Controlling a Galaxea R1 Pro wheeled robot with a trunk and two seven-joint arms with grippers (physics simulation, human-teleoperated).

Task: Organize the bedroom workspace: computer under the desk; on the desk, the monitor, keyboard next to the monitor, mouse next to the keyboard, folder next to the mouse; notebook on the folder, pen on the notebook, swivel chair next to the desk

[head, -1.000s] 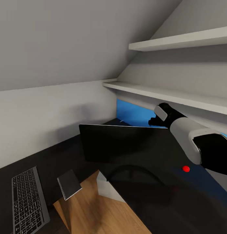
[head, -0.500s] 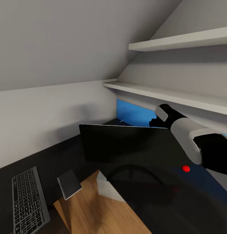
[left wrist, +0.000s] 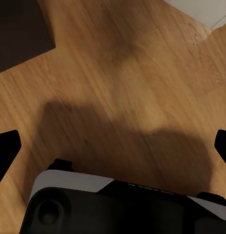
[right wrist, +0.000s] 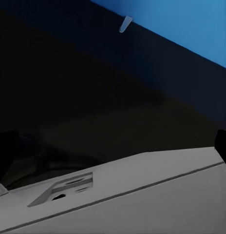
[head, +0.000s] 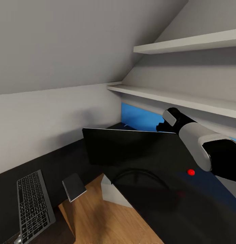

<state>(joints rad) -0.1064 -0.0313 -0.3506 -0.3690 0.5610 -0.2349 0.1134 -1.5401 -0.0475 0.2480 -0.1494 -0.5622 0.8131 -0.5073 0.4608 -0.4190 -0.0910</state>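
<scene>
Right gripper, jaw state unclear, hangs behind monitor | left gripper spread over wood floor | keyboard at desk edge

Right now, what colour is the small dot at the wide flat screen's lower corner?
Red. The dot on the black monitor shows best in the head view.

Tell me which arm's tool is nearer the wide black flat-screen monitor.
Right. The right tool is at the upper edge of the wide black flat-screen monitor, near the blue wall panel. The left tool hangs over wooden floor instead.
</scene>
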